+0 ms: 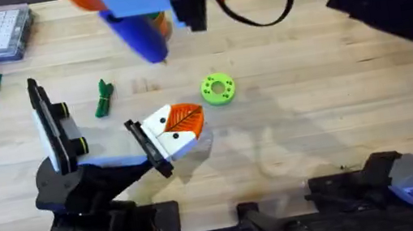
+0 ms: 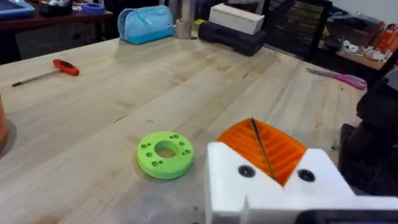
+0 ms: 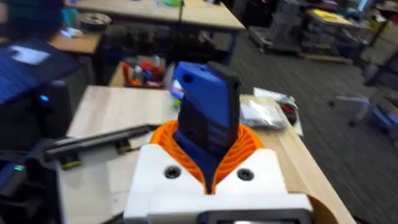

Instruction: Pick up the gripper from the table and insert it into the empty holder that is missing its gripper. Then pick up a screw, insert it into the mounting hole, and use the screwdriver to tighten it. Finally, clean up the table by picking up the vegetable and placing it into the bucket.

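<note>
The overhead camera looked down and forward over the table [image 1: 312,108]. The left wrist camera sat low, facing across it, sharing the green ring [image 1: 218,89] [image 2: 165,154]. The right wrist camera looked out past the table's edge.

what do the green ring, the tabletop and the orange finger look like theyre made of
The green ring looks like matte plastic, probably 3D printed: flat uniform lime colour and cleanly moulded holes. The tabletop looks like light wood with a smooth finish, showing grain and plank seams. The orange finger seems a ribbed plastic or rubbery pad; which one is unclear.
</note>
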Available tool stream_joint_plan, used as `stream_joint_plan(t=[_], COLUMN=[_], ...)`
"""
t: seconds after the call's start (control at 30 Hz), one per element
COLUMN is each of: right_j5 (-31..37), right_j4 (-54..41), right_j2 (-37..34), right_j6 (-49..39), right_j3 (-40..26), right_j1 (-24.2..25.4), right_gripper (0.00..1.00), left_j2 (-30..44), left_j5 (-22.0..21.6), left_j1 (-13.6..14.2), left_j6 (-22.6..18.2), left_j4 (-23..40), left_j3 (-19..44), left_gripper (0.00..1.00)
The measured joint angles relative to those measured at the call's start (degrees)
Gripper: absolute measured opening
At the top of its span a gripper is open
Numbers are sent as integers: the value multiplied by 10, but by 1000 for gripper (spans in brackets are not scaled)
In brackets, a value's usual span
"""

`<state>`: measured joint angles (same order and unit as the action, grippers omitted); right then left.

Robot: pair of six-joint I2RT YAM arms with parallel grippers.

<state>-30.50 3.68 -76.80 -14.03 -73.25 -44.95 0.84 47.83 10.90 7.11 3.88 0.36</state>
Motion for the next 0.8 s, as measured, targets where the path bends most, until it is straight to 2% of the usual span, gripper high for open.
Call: stream_joint_plan(t=[0.2, 0.4, 0.57, 0.8], right_j5=[91, 222, 318, 409], right_j4=[-44, -48, -51, -49], right_j2=[-21, -90, -155, -237], right_j6=[-58, -133, -248, -407], right_j3=[0, 0, 0, 0], right_j1=[50, 88, 107, 127], right_gripper=[26, 26, 26, 26], left_j2=[0, 0, 0, 0], left_j5=[0, 0, 0, 0], left_j1=[0, 0, 0, 0], left_j6=[0, 0, 0, 0], left_j4=[0, 0, 0, 0], left_j3=[0, 0, 0, 0], left_gripper=[15, 15, 15, 15])
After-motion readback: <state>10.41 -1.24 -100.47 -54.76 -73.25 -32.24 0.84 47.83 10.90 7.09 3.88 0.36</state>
